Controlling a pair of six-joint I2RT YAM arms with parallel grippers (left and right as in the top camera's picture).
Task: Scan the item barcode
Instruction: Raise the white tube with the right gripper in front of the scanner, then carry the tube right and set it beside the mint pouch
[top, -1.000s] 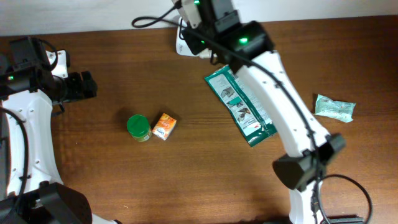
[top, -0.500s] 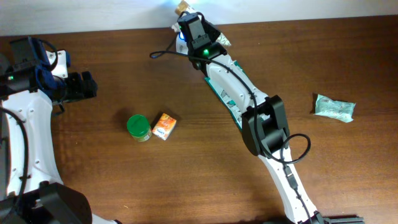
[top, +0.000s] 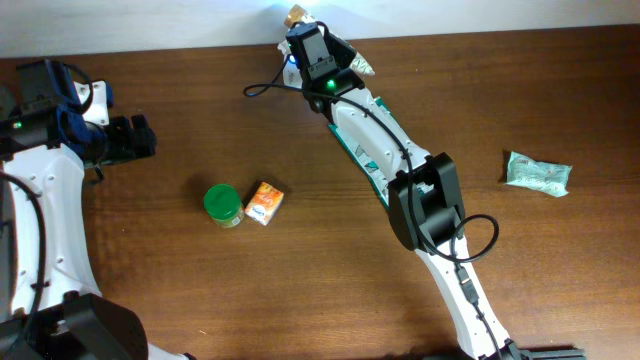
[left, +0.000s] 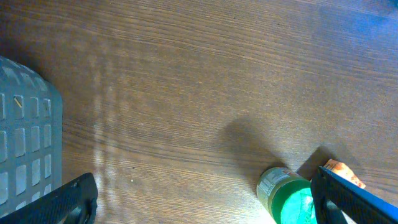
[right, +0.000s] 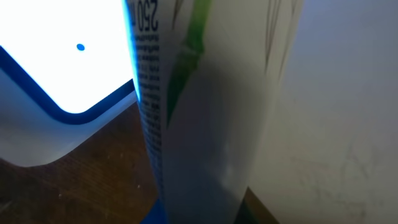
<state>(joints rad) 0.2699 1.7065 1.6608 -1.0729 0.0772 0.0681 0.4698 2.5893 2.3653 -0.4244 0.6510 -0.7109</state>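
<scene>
- Step in hand: presenting the item to the scanner. The right end effector (top: 303, 32) is reached out to the 12 o'clock edge of the counter (top: 200, 300), where blue-white light spills from under it.
- Where the item is: the right wrist view is filled by a white pack (right: 205, 112) with a green stripe and small print down one edge (a "250" is legible). It is held aslant, just beside the scanner (right: 56, 56), whose lit white face and blue rim lie at its 9 o'clock.
- Right end effector: clenched, and by my reading grasping the pack, since the pack hangs off the counter right at the wrist camera. The fingers themselves are hidden behind it.
- Left end effector (top: 138, 138): released, jaws spread wide and holding nothing. It hovers near the 9 o'clock edge, well apart from the scanner.
- Other things on the counter: a green-lidded jar (top: 222, 205) and a small orange box (top: 265, 202) sit side by side at about 9 o'clock of centre, and a pale green packet (top: 537, 172) lies at 3 o'clock. None of them is being handled.
- What the next move calls for: I cannot find the barcode on the side that shows, and only the pack's printed edge faces the lit window. The likely need is a slow roll of the wrist, keeping the pack close over the light until the code faces it squarely.
- Risk: the grip looks thin, so a quick twist could let the pack slip.
</scene>
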